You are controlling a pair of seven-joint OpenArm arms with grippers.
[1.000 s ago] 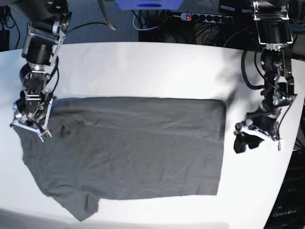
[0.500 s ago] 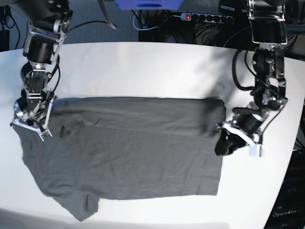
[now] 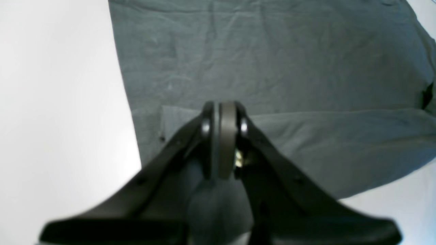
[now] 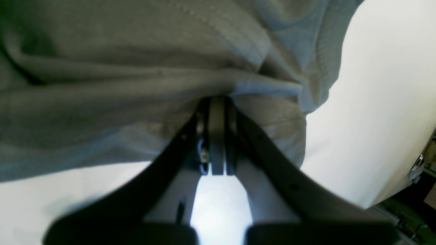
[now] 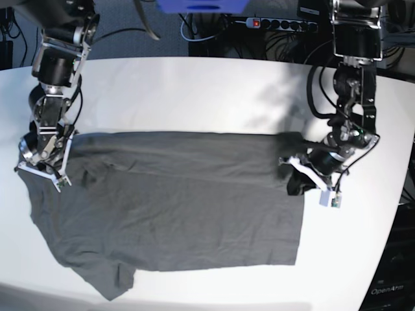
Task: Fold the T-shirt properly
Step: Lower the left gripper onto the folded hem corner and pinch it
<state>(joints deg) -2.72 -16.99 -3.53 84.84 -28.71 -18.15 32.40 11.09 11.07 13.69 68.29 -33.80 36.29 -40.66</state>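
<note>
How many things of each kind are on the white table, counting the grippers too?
T-shirt: 1
Grippers: 2, the left gripper and the right gripper
Total: 3

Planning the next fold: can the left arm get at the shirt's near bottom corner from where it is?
Probably yes. The left gripper is shut at the T-shirt's hem edge, and only bare table lies along that edge to the corner.
</note>
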